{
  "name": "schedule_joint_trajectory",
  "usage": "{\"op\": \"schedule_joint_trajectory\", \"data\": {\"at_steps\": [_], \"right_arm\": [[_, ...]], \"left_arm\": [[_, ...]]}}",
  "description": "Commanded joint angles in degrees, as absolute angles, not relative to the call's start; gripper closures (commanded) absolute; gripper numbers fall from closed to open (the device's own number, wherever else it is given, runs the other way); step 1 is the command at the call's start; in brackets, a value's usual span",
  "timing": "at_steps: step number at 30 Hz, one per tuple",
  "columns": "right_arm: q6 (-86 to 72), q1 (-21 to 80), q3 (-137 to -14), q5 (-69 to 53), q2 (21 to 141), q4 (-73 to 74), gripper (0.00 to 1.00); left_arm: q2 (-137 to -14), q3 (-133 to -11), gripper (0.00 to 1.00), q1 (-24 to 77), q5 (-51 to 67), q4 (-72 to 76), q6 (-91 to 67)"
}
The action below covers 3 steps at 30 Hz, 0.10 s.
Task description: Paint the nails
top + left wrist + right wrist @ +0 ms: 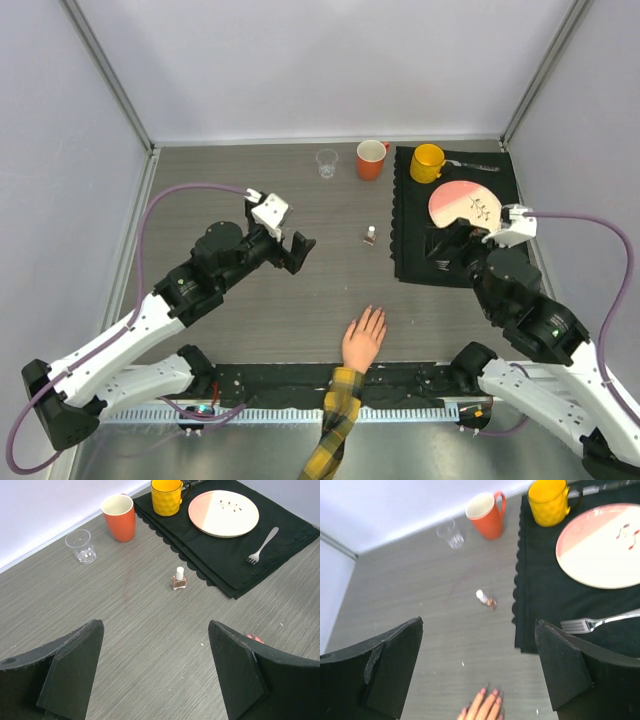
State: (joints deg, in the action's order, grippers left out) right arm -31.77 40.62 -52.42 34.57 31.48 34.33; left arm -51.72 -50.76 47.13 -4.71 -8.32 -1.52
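The peach fake hand point(364, 336) with a yellow-and-black plaid sleeve lies palm down at the near edge, fingers pointing away. Its nails point(495, 692) look pinkish at the fingertips in the right wrist view. A small nail polish bottle point(370, 236) with a white cap stands upright mid-table, also in the left wrist view point(178, 578) and the right wrist view point(487, 600). My left gripper point(298, 250) hovers open to the bottle's left, nothing between its fingers point(75, 665). My right gripper point(443, 248) hangs open over the mat's near part, empty, with the hand's fingertips to its left.
A black placemat point(410, 250) at the back right carries a pink-and-cream plate point(464, 204), a yellow mug point(427, 163) and a fork point(262, 545). An orange mug point(371, 160) and a clear glass point(327, 162) stand beside it at the back.
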Motion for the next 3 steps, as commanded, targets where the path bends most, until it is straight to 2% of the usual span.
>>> {"op": "schedule_joint_trajectory", "data": {"at_steps": [1, 3], "right_arm": [[-32.54, 40.52, -49.05, 28.5, 30.95, 36.58, 0.0], [-32.17, 40.52, -48.43, 23.22, 29.1, 32.01, 0.01]], "left_arm": [[-50.8, -50.71, 0.11, 47.02, -3.43, -3.34, -2.29], [-50.02, -49.58, 0.11, 47.11, -2.47, -0.81, -2.2]]}}
